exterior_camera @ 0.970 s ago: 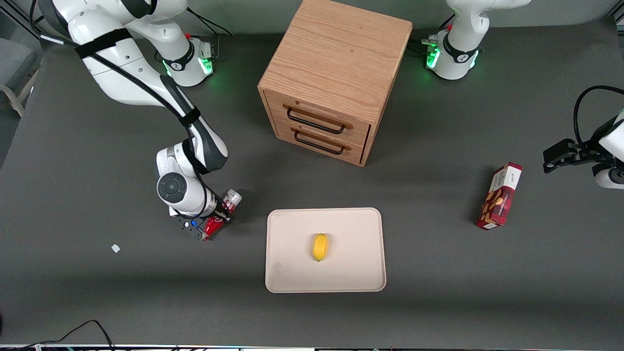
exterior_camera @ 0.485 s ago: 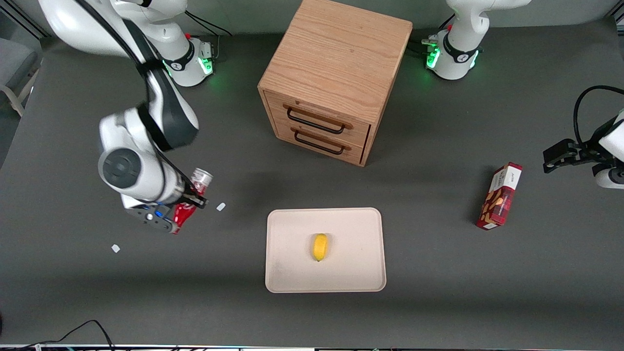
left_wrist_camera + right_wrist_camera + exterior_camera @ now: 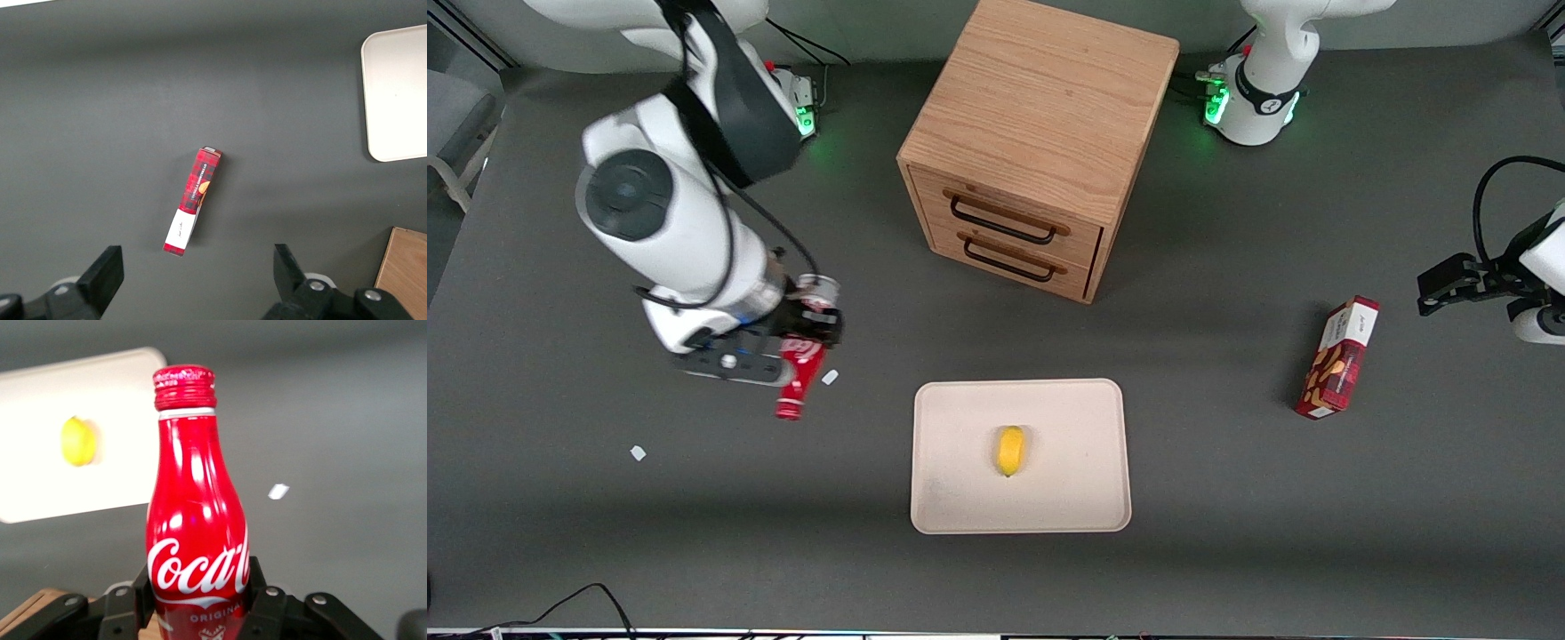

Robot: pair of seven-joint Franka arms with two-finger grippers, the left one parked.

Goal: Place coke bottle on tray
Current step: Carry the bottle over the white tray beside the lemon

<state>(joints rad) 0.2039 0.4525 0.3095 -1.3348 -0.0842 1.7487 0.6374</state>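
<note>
Pincer [image 3: 811, 331] clamped slim red coke bottle [image 3: 799, 369] aloft over dark surface [image 3: 605, 533] — cap end toward camera. Flat cream-beige tray [image 3: 1085, 418] lay sideways, toward parked arm's end — apart.

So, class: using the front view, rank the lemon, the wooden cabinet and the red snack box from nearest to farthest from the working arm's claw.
The claw grips the coke bottle.
1. Lemon, on the tray.
2. Wooden cabinet, farther from the camera.
3. Red snack box, toward the parked arm's end.

Red coke bottle [image 3: 195, 520], cream-beige tray [image 3: 960, 498]
</note>
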